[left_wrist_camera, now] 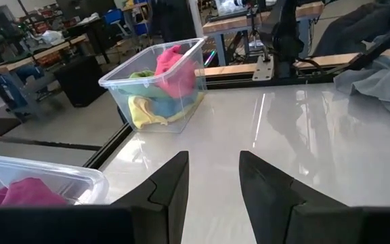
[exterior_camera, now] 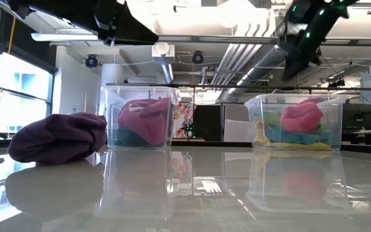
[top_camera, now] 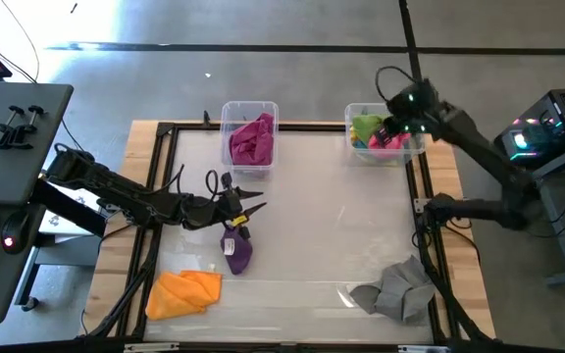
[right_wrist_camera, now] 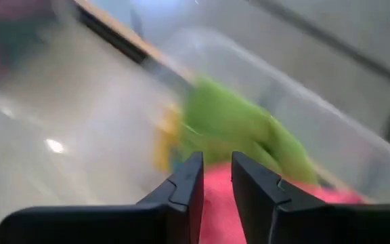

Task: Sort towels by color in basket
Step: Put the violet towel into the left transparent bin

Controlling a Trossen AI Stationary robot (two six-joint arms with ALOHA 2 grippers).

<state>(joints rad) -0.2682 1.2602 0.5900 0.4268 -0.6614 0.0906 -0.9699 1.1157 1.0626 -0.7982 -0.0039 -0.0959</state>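
A purple towel (top_camera: pixel 236 251) (exterior_camera: pixel 57 136) lies bunched on the table, just on the near side of my left gripper (top_camera: pixel 250 204) (left_wrist_camera: pixel 214 177), which is open, empty and raised above the table. The orange towel (top_camera: pixel 182 292) lies near the near-left corner and the grey towel (top_camera: pixel 394 288) (left_wrist_camera: pixel 378 71) near the near-right corner. My right gripper (top_camera: pixel 392 131) (right_wrist_camera: pixel 214 171) hovers nearly closed above the right bin (top_camera: pixel 382 133) (exterior_camera: pixel 297 122), over a pink towel (right_wrist_camera: pixel 215 210) that rests on light green (right_wrist_camera: pixel 239 125), yellow and light blue ones. The left bin (top_camera: pixel 250 135) (exterior_camera: pixel 140 121) holds a magenta towel over a dark green one.
Both clear plastic bins stand at the table's far edge, with bare glossy tabletop (top_camera: pixel 332 226) between them and the towels near the front. A black frame (top_camera: pixel 165 196) borders the table. Equipment stands to the left and right of the table.
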